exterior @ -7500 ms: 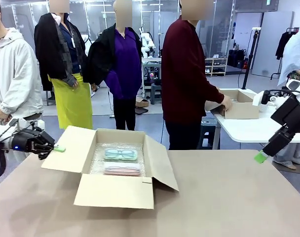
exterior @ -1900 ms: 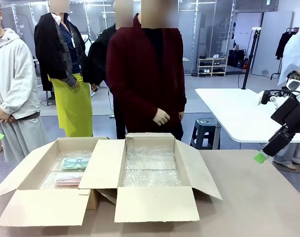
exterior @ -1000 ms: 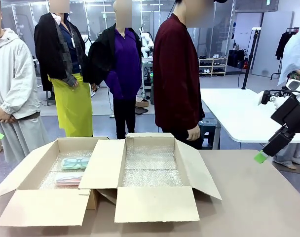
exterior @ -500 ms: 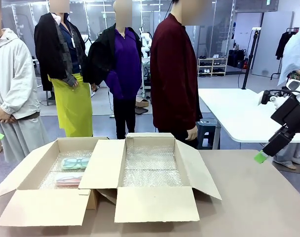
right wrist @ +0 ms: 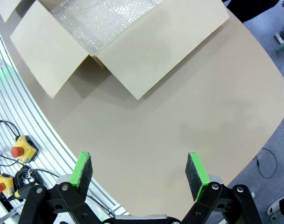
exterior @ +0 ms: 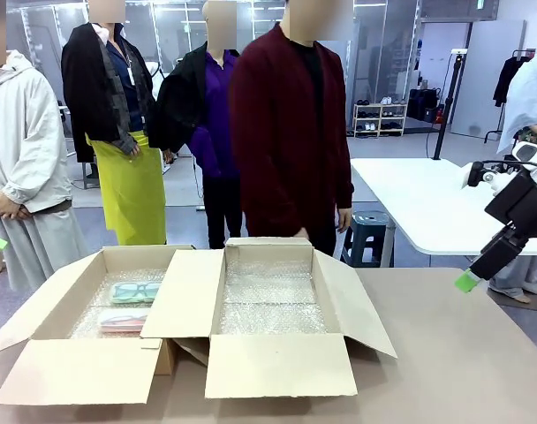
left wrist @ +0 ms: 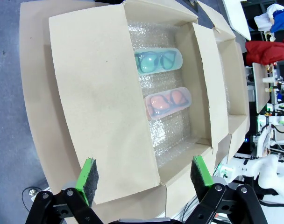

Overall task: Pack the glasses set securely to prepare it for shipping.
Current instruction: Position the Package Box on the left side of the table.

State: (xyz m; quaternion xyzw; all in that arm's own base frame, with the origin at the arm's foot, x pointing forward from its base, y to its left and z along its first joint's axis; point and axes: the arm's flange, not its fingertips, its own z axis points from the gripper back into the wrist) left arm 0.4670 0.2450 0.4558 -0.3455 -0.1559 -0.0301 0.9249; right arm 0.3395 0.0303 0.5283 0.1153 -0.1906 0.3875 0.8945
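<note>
2 open brown cardboard boxes sit side by side on the tan surface (exterior: 445,353), both near its robot-side edge, flaps folded out. Left cardboard box (exterior: 52,331) is by the surface's left edge; right cardboard box (exterior: 273,305) is abt mid-surface, its left flap overlapping the left box's right side. Each is lined w/ clear bubble wrap (exterior: 273,296).

Glasses set = 2 small oblong translucent cases w/ rounded ends, both lying flat on the bubble wrap in the left box, parallel, near each other but not touching. Mint-green case (exterior: 134,291) w/ dark-framed glasses inside lies toward the box's far wall; pale pink case (exterior: 124,320) lies on the robot side of it. In left wrist view the green one (left wrist: 158,62) and pink one (left wrist: 167,102) show lenses thru the lids. Right box holds just the wrap.

No readable labels, brands or print on boxes or cases.

Left gripper (left wrist: 144,172) hangs above the left box, green pads wide apart, holding nothing. Right gripper (right wrist: 140,171) is up over bare surface beyond the right box's flap, pads wide apart too, nothing btwn them; in front view it (exterior: 470,277) sits high at the surface's right edge.

1 person in a dark red top (exterior: 291,132) stands at the far edge behind the right box, arms down.
</note>
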